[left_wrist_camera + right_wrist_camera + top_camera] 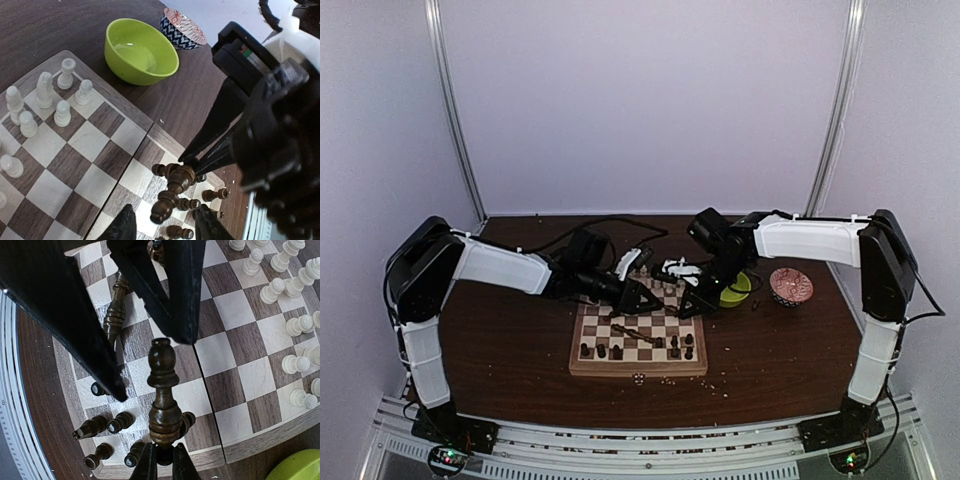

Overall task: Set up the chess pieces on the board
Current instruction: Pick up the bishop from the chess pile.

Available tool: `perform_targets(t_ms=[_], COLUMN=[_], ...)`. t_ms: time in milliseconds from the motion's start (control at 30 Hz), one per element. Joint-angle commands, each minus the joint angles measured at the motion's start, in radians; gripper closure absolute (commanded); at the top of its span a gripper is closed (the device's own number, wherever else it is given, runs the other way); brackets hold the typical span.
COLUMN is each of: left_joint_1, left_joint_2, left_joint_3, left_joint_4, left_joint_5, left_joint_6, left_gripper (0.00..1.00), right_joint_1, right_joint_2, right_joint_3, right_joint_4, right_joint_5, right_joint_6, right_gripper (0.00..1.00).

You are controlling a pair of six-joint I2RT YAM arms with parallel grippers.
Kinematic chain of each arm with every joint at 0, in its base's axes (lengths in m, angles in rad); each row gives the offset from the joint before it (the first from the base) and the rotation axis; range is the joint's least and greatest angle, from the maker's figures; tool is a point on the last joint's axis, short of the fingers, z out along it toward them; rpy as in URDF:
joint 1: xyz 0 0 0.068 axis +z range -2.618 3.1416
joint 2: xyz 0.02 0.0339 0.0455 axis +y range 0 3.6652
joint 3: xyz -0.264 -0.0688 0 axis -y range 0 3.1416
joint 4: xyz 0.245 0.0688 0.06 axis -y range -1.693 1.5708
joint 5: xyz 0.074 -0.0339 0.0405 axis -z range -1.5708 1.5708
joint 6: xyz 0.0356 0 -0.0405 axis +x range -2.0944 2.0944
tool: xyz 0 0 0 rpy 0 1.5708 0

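Note:
The board (638, 366) lies mid-table, with cream-white chess pieces (45, 97) on its far rows and dark brown chess pieces (107, 426) standing on its near rows. My right gripper (164, 460) is shut on the base of a tall dark brown piece (163, 390), holding it above the board's near right part. My left gripper (165, 225) is open, one finger (122, 225) on each side of that piece's head (167, 202) without gripping it. Another dark piece (114, 310) lies on its side on the board.
A lime-green bowl (735, 290) sits just off the board's far right corner, with a red patterned bowl (790, 286) to its right. Pale crumbs (640, 378) are scattered on the table in front of the board. The two grippers crowd together over the board.

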Motion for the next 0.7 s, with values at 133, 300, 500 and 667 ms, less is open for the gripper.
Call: perform_targets(t_ms=[133,300,500,667], left_joint_1=[-0.015,-0.015,-0.008,0.007], left_joint_2=[0.036,0.034,0.013,-0.057], left_joint_3=[0.051,0.047,0.028,-0.019], left_joint_4=[0.056,0.055,0.057,0.045], left_joint_5=[0.063,0.076,0.057,0.02], left_joint_6=[-0.018,-0.018,-0.026,-0.022], left_gripper=[0.7,0.81,0.93,0.95], right_joint_1=[-0.001,-0.002,-0.005,-0.021], right_joint_2=[-0.047,-0.044,-0.037,-0.003], right_joint_3=[-0.005,-0.009,-0.013,-0.008], right_joint_4=[0.014,0.013,0.01,-0.011], right_joint_5=[-0.011,-0.006,0.008,0.012], right_joint_6=[0.007,0.006,0.004,0.001], right_gripper=[0.94,0.94,0.94,0.94])
